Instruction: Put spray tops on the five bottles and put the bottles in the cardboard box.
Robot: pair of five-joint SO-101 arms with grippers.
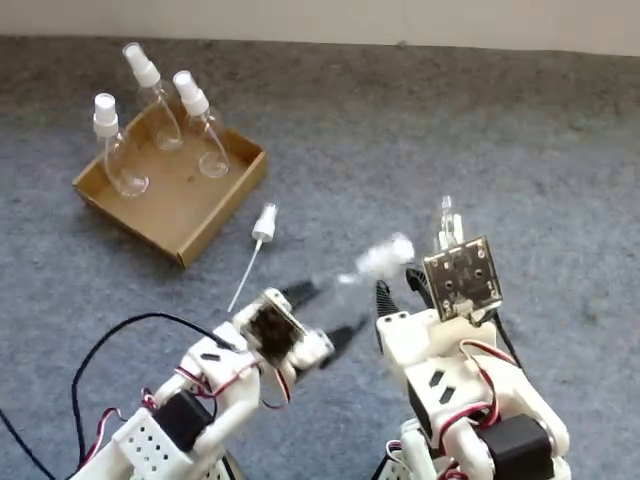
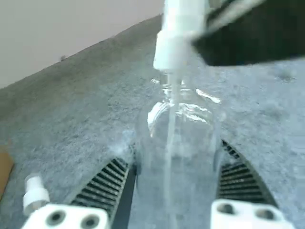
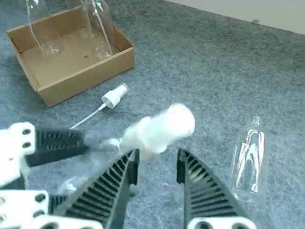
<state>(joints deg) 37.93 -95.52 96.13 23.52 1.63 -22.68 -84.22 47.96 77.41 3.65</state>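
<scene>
Grey, nubby carpet (image 1: 400, 130) carries a shallow cardboard box (image 1: 222, 215) at ten o'clock, with three clear capped bottles (image 1: 158, 105) standing inside and a loose spray top (image 1: 263, 224) trailing its thin tube just beside it at four o'clock. The left gripper (image 2: 174, 183) clamps its ribbed fingers round a rounded clear bottle (image 2: 178, 129). The right gripper (image 3: 156, 157), narrowly parted, hovers at a white spray top (image 3: 162, 129) at that bottle's neck, and an uncapped bottle (image 3: 248, 157) lies at three o'clock.
</scene>
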